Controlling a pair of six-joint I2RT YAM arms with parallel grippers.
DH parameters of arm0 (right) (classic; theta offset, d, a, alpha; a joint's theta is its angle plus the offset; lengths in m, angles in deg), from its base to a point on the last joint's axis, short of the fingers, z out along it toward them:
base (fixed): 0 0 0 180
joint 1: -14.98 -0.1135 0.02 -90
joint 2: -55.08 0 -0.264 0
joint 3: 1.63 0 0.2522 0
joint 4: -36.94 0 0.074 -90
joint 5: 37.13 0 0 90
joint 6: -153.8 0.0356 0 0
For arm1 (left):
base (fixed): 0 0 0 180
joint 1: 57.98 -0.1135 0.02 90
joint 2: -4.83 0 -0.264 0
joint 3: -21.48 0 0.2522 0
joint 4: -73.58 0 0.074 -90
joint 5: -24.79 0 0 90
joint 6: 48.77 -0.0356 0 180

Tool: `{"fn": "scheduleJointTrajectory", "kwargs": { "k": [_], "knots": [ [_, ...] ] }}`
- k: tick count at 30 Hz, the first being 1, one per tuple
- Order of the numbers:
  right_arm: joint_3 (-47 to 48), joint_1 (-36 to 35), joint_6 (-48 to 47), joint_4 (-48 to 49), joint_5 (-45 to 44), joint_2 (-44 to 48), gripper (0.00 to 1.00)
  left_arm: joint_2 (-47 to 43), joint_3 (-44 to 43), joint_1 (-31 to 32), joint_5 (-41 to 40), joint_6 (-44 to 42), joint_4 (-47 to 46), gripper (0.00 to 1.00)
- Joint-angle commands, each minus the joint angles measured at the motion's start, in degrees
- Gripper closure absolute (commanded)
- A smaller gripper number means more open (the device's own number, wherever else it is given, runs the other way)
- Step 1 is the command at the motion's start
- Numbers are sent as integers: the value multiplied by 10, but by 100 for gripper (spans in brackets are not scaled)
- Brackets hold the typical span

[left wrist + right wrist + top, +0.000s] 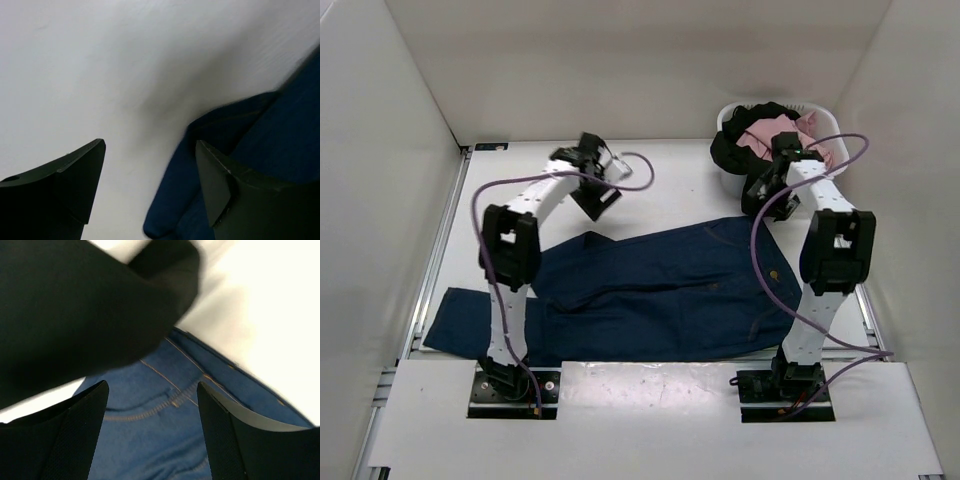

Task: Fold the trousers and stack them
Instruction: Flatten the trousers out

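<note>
The dark blue denim jeans (660, 290) are lying flat and spread out on the white table (680, 190), nearer the arm bases than the white laundry basket (825, 112). Their waist end is resting just in front of the basket, and the legs are stretching away from it toward the table's left edge. The basket is sitting at the far right corner, holding a black garment (725, 150) and a pink garment (775, 130), with the black one spilling over its near rim.

The left gripper (597, 200) is hanging well to the left of the basket, over bare table just beyond the jeans' far edge. In the left wrist view its fingers (75, 175) are standing apart with nothing between them.

The right gripper (760, 198) is hovering just in front of the basket, over the waist end. Its fingers (75, 425) are likewise standing apart, gripping nothing. Orange stitching (170, 402) is showing on the denim below them.
</note>
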Motion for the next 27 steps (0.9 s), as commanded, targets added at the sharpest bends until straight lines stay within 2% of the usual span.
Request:
{"fn": "scheduleJointTrajectory", "kwargs": {
  "k": [1,5,8,10,13,17,20,24,27],
  "knots": [
    [26,-16,-4,-25,13,-55,24,55,7,26,31,-5,24,16],
    [33,-48,9,-13,21,-94,22,111,0,26,-39,23,24,21],
    [33,-63,14,-5,14,-123,19,130,5,26,-73,23,24,34],
    [51,-77,21,-5,3,-143,14,124,17,26,-62,23,24,47],
    [89,-83,43,-28,-29,-180,13,95,38,26,5,-3,61,47],
    [89,-89,57,-42,-51,-191,13,76,52,26,34,-8,94,44],
    [42,-94,69,-42,-80,-160,13,76,66,26,53,-3,113,86],
    [-28,-94,69,-3,-119,-89,13,64,72,18,48,22,122,86],
    [-33,-89,69,-19,-166,-55,13,40,48,-46,-19,48,100,86]
  ]
}}
